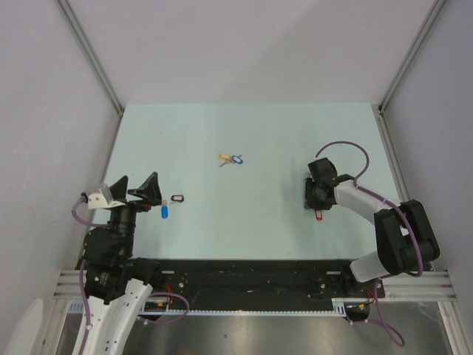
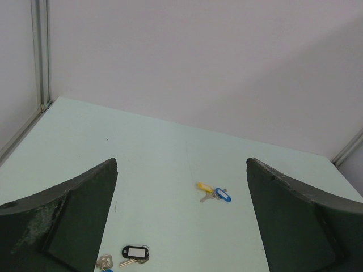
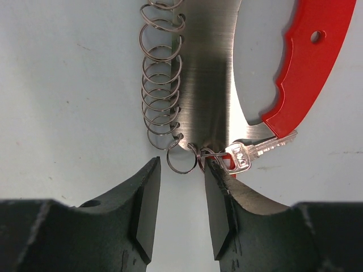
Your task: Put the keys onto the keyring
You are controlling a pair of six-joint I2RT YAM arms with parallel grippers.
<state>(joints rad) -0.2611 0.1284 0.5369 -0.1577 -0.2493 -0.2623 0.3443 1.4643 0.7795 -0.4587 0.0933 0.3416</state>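
Finding the right hand [image 3: 181, 170] set low over the keyring [image 3: 309, 56] at the right of the worktop [image 1: 259, 133], jaws standing partly apart and bracketing the end loops of its chain [image 3: 161, 85], with nothing clamped as yet. Judging this placement as lining up for a pinch on the end loop, to steady or lift the ring for threading.

Noting a silver key [image 3: 245, 155] lying at that same end, touching the loops beside the red tag; unable to tell whether it is threaded on.

Recording the left hand [image 1: 135, 186] spread to its fullest, holding nothing, hovering at the left side just behind a blue key [image 1: 164, 211] and a black loop tag [image 1: 177, 198]. Reading this as readiness to feed keys across.

Logging a yellow-capped key [image 1: 223, 157] and a blue-capped key [image 1: 237, 159] lying together near mid-worktop, well apart from the keyring.

Rating the task as barely begun.
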